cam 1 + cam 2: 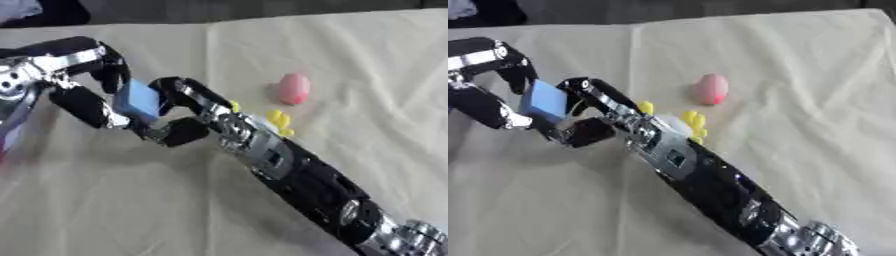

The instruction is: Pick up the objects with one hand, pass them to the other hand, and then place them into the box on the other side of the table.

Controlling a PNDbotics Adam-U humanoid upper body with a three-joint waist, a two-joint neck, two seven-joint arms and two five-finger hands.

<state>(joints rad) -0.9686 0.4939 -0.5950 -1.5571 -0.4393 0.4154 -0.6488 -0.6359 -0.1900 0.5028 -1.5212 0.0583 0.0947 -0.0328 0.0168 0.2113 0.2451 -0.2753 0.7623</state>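
A light blue block (137, 102) is held above the table at the left, between my two hands. My left hand (77, 98) comes in from the left, its fingers curled over the block's top and under its left side. Reaching across from the lower right, my right hand (206, 114) has its fingers curled at the block's right edge and its thumb below. A pink rounded object (293, 88) lies on the cloth right of centre. A yellow object (280, 120) with a white part (672, 123) lies just behind my right wrist, partly hidden by it.
A cream cloth (122, 200) with folds covers the table. The table's far edge (262, 17) runs along the top, dark beyond it. A reddish-purple shape (5, 142) shows at the left edge, mostly cut off.
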